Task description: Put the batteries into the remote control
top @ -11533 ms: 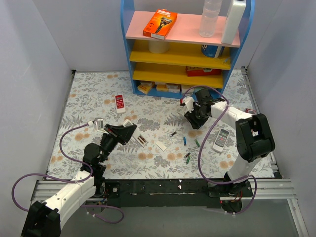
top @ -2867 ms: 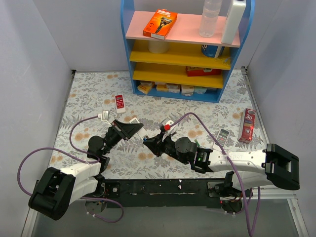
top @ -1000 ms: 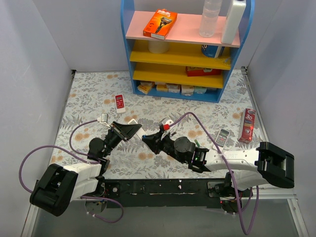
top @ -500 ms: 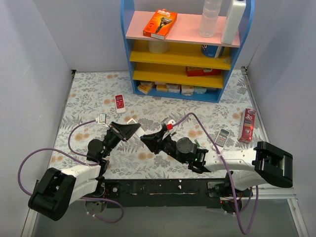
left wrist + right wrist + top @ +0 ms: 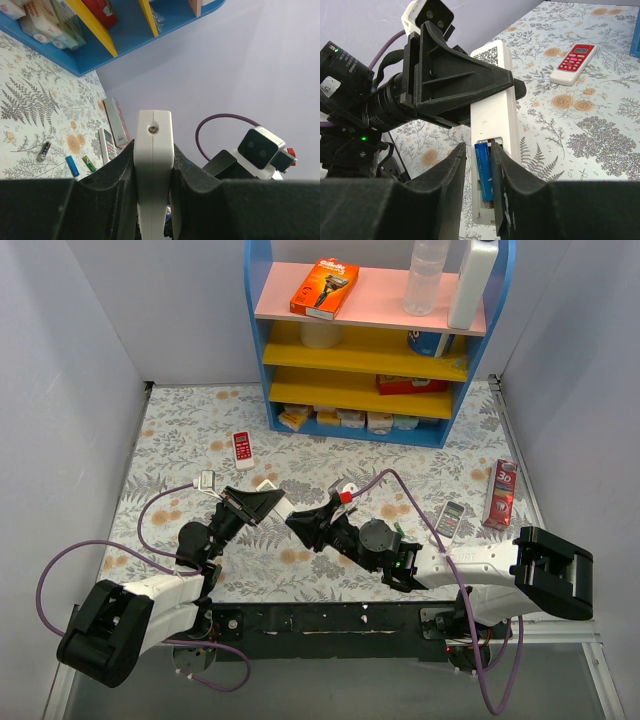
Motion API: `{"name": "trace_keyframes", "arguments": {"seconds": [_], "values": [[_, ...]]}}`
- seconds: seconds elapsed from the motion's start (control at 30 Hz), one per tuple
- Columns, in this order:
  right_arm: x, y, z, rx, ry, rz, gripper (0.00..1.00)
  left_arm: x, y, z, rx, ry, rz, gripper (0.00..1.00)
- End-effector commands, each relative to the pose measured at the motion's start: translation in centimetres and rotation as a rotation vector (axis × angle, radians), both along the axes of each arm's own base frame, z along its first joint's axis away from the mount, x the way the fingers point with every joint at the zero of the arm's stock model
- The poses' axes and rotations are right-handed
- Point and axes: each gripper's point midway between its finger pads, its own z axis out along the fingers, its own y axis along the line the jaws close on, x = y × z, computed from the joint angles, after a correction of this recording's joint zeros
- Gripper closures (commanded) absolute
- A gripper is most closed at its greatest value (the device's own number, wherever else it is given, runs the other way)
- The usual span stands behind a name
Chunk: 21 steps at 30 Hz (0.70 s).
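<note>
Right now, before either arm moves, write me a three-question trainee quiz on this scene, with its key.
1. True or false: the left gripper holds nothing.
2. The battery between the fingers of the right gripper is: A green, B blue, C black.
3. Fill in: that battery sits in the open compartment of the white ___.
Key: 1 false, it clamps the remote control; 2 B; 3 remote control.

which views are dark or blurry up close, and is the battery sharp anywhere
Left wrist: the jaws form a featureless black band along the bottom, while the remote control end is crisp. Right wrist: near jaws dark and soft, the blue battery sharp. Top external: even light, no glare.
</note>
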Motion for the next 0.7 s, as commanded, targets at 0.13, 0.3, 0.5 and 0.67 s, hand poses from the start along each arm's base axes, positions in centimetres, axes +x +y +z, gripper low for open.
{"name": "trace_keyframes", "arguments": {"seconds": [0.13, 0.3, 0.5, 0.67], "values": [[1.8, -1.9, -2.2, -0.093, -0.017, -0.106, 0.64, -2.2, 0.3, 1.6, -0.183, 0.083, -0.090, 1.00], [1.8, -2.0, -1.8, -0.098, -0.026, -0.105, 0.61, -2.2, 0.2, 1.4, -0.176, 0.085, -0.090, 1.00], [1.5, -1.7, -0.7, -0.111, -0.043, -0.076, 0.53, -2.2, 0.1, 0.9, -0.153, 0.084, -0.090, 1.00], [1.2, -1.4, 0.2, -0.118, -0.057, -0.052, 0.49, -2.0, 0.0, 0.3, -0.139, 0.095, -0.090, 1.00]]}}
